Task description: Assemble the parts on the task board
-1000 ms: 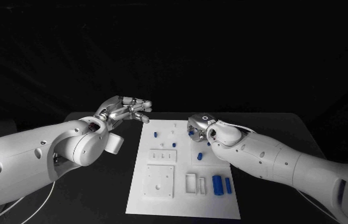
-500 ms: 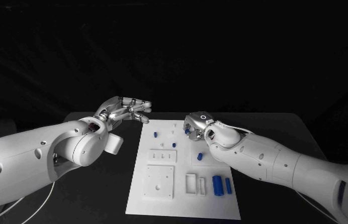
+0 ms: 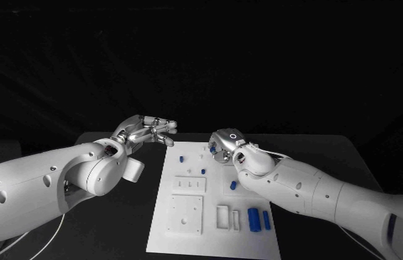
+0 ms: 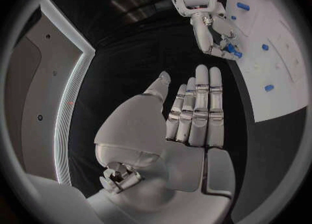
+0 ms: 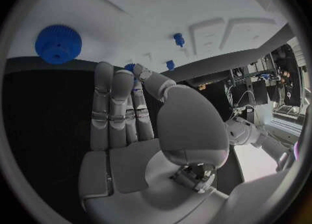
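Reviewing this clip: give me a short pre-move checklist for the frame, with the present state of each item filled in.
1. Right hand holds a part: ok. The left wrist view shows a small blue part pinched at its fingertips.
2. Right hand is over the task board: ok, at the board's far end.
3. Left hand is free: ok, fingers apart, nothing in it.
4. Left hand clear of the board: ok, it is beside the far left corner, off the white plate.
5. Target seat for the held part is visible: cannot tell, the hand hides the spot under it.
6. Blue gear lies loose on the board: ok, apart from the right hand.
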